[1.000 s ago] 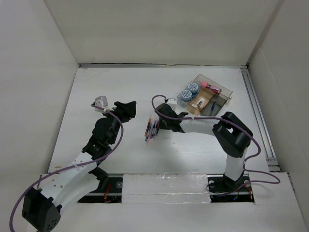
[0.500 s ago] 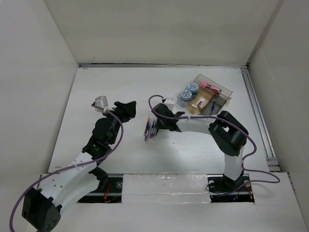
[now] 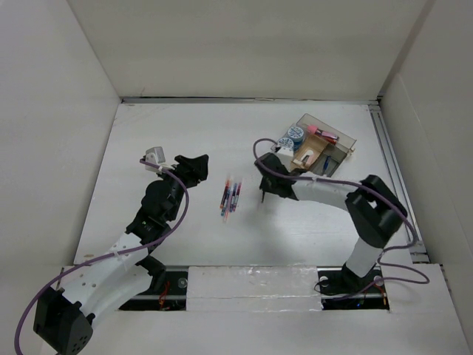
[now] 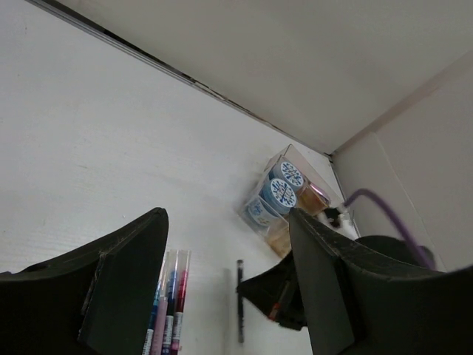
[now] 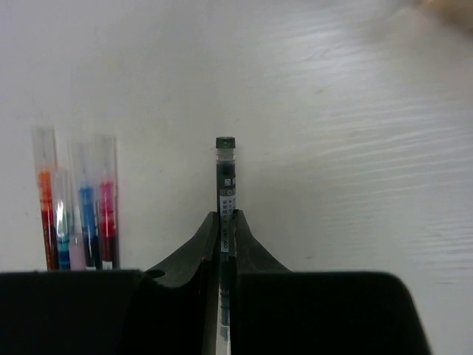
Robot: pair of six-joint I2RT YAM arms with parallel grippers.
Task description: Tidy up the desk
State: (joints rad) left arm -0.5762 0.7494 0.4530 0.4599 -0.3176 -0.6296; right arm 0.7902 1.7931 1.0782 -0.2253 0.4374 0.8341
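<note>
Pen [image 5: 225, 170], dark, now tight in right pincer [image 5: 225, 219], clear of the coloured pens [image 3: 230, 197]; left pincer [image 4: 226, 216] apart as before.

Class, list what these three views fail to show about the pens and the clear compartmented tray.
- Right wrist view: thin dark pen, near end hidden between the right gripper's shut fingers.
- Same view: coloured clear-barrelled pens, near ends cut off by the gripper's body.
- Top view: clear compartmented plastic tray, partly hidden by the right arm.

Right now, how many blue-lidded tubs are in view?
2, both at the clear tray's left end: the farther tub and the nearer tub, close to the right arm, which could hide another.
</note>
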